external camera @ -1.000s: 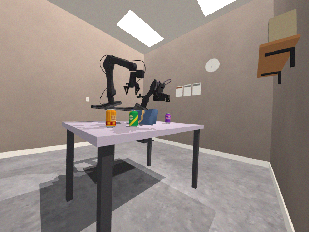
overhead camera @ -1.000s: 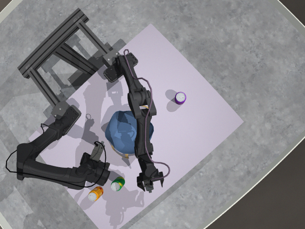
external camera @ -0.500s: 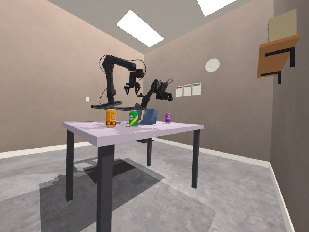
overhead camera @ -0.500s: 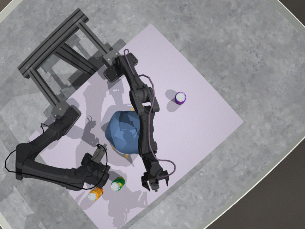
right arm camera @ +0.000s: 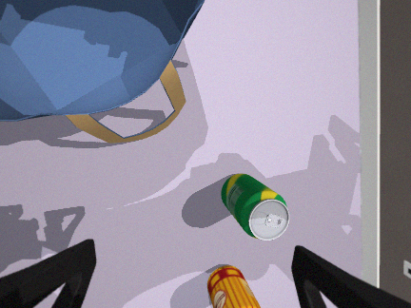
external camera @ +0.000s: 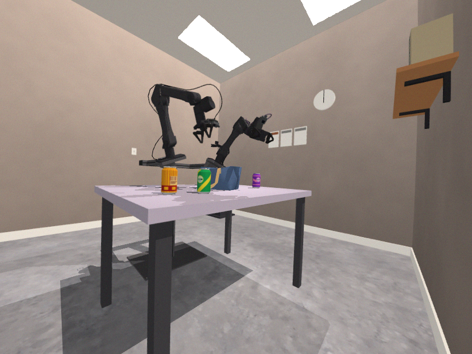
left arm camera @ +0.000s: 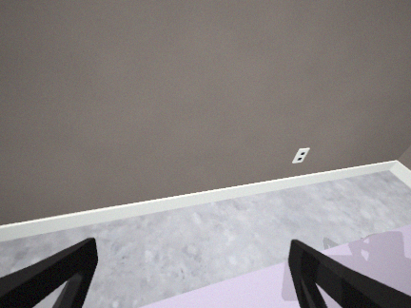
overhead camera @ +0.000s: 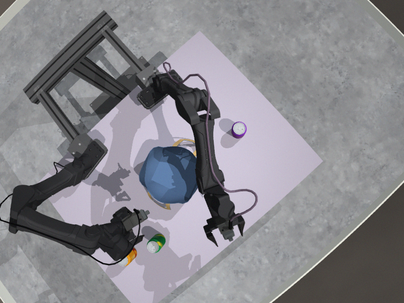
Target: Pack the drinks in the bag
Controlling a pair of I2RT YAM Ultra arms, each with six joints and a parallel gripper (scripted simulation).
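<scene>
Blue canvas bag [overhead camera: 168, 174] [external camera: 228, 178] [right arm camera: 71, 71], upright and open-mouthed near the middle of the lilac table [overhead camera: 277, 156] [external camera: 228, 198] [left arm camera: 247, 290] [right arm camera: 276, 71]; no drink visible inside. Left gripper [overhead camera: 229, 240] [external camera: 270, 139] [left arm camera: 194, 240]: spread wide, holding nothing, raised at half past four from the bag in the top view. Right gripper [overhead camera: 130, 225] [external camera: 205, 139] [right arm camera: 195, 244]: likewise wide and unladen, raised toward seven. Tan handles [overhead camera: 159, 203] [external camera: 218, 177] [right arm camera: 176, 92], splayed outward. Outside the bag, all upright: purple can [overhead camera: 239, 132] [external camera: 255, 181] at two, green can [overhead camera: 158, 241] [external camera: 204, 181] [right arm camera: 247, 204] at six, orange can [overhead camera: 131, 256] [external camera: 169, 181] [right arm camera: 233, 290] at seven.

Chief risk: tipping green or orange with a wide-open finger, both being near each other. Next: snagging a handle or folding a soft wall by carrying too low; toppling a can by dropping from the rim. Orange near the table's edge, with little margin outward; more room around purple. Left forearm passing over the bag's three-o'clock side, perhaps obstructing a right-hand delivery.
</scene>
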